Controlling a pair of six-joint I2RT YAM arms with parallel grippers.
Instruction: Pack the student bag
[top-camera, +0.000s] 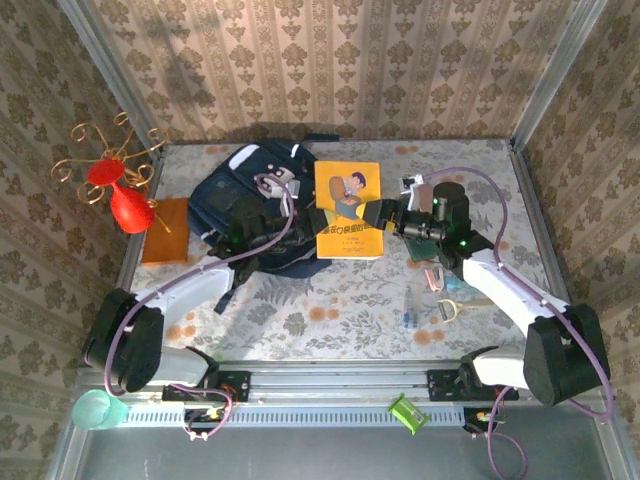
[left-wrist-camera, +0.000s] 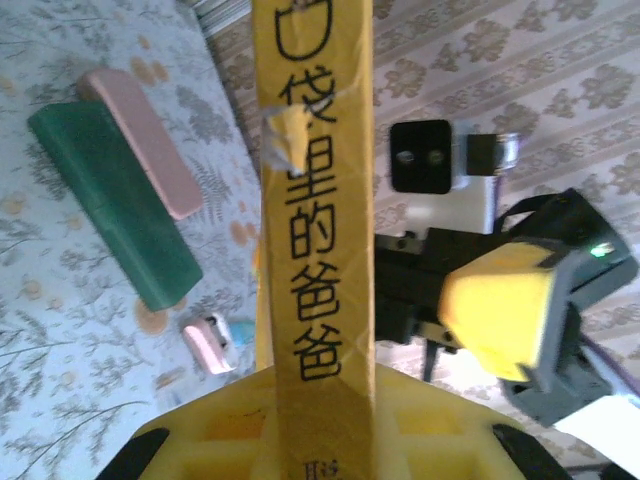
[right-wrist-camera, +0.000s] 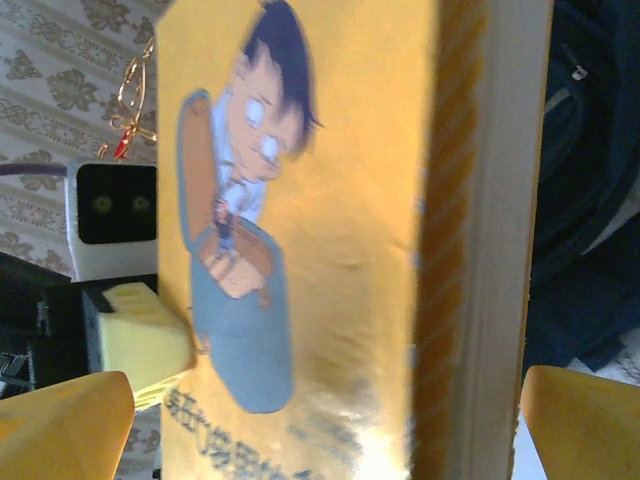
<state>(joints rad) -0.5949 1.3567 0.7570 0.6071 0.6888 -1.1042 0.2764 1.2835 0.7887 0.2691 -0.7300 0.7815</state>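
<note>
We are early in the packing, by our reckoning: the student bag (top-camera: 222, 190) lies at the rear left of the counter (top-camera: 330, 320), and nothing we can see has gone into it yet. The yellow book (top-camera: 347, 205) hangs in the air just right of the bag, between the two arms. The left gripper (top-camera: 312, 218) is clamped on the book at its spine edge, while the right gripper (right-wrist-camera: 325, 425) stands wide apart, its fingers clear of both covers. So the book now rests with the left arm alone. Left to do: get it into the bag, then likely the green case (left-wrist-camera: 110, 200) and pink case (left-wrist-camera: 140, 140) lying on the counter
</note>
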